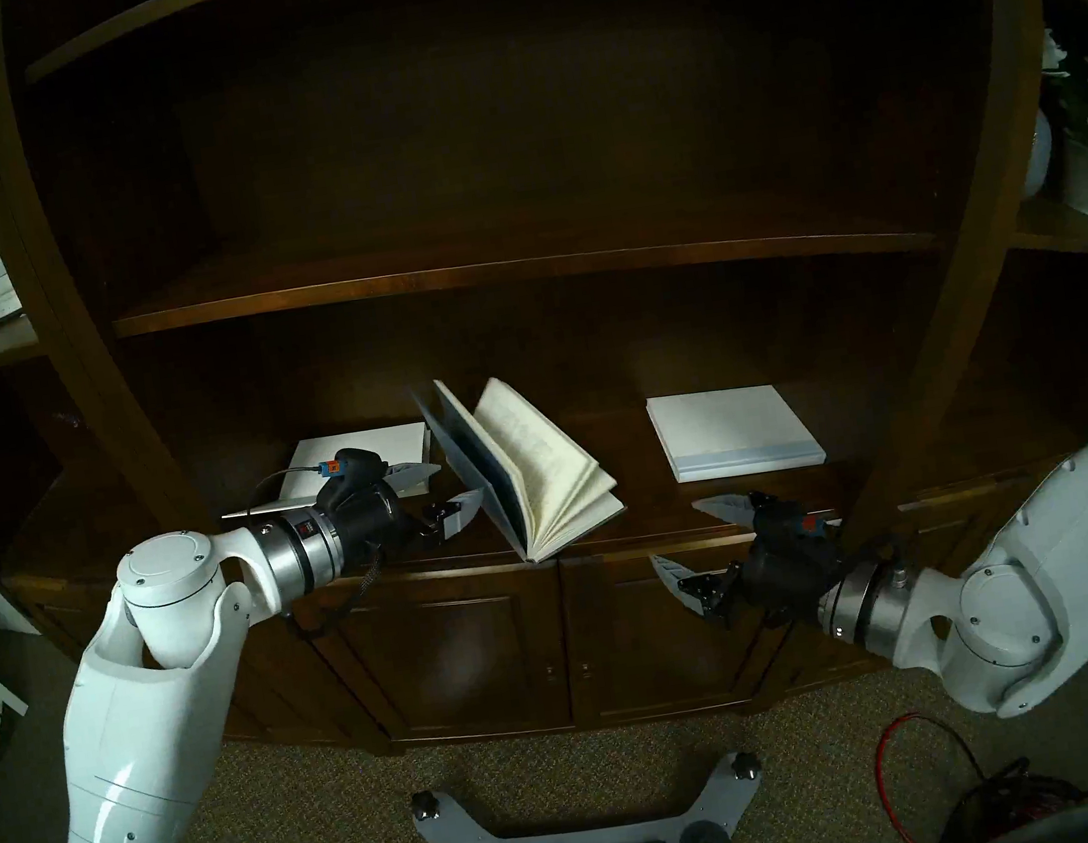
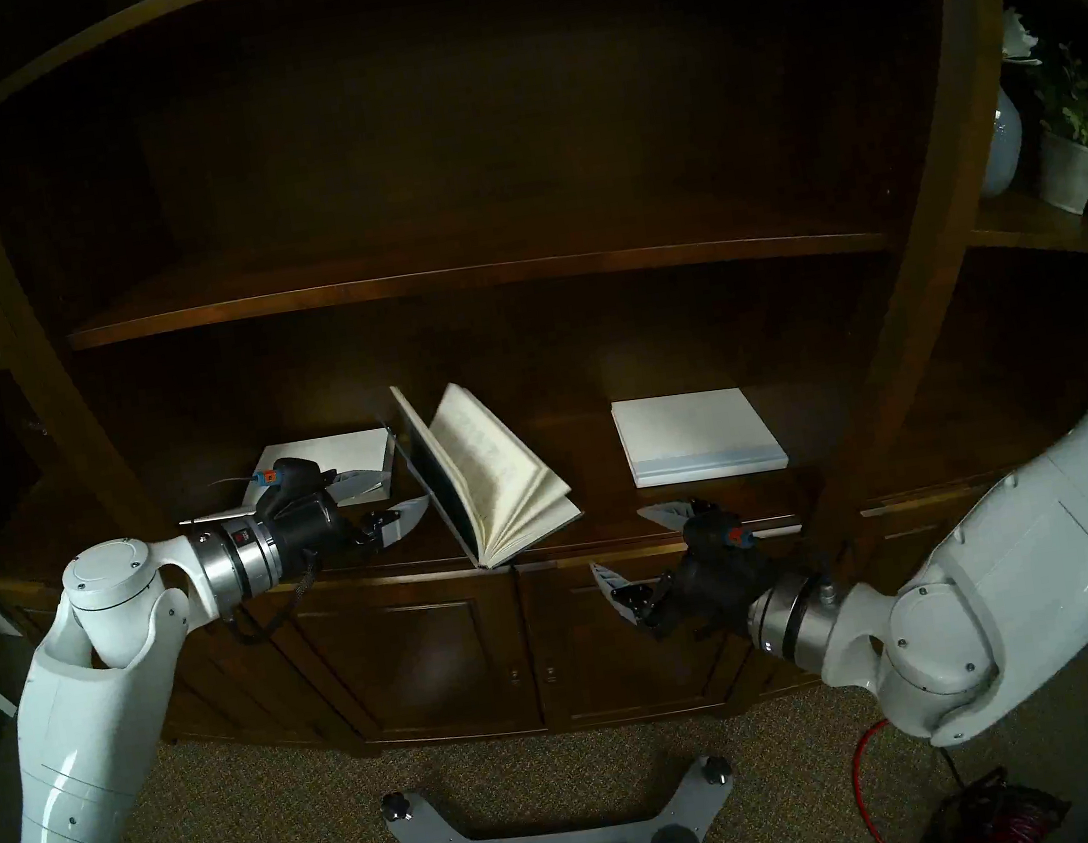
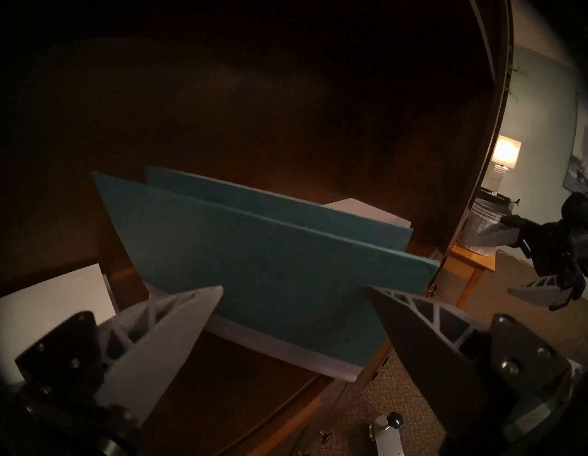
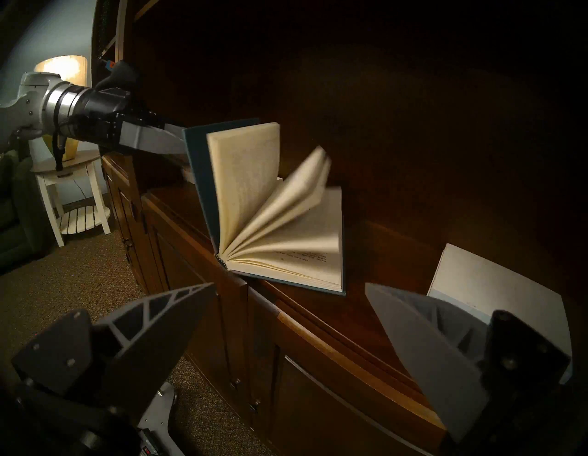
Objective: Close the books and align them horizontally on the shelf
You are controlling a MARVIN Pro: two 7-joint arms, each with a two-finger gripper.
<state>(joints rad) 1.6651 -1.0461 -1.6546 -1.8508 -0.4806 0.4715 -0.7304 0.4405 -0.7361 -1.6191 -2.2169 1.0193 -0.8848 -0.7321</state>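
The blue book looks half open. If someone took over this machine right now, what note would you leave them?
Left gripper: open, fingertips at the raised cover of the blue book, pages fanned.
Right gripper: open, empty, in front of the shelf.
White book lies flat behind the left gripper; the banded white book lies closed at right.
Left: close the blue book and the plain white book, then line up all three.

Blue book [image 1: 528, 475] mid-shelf [image 1: 646, 521], half open: left cover raised near upright, cream pages fanned, right half flat. Left of it, plain white book [image 1: 365, 453] lies open; right of it, white book with pale blue band [image 1: 734, 429], closed, flat.
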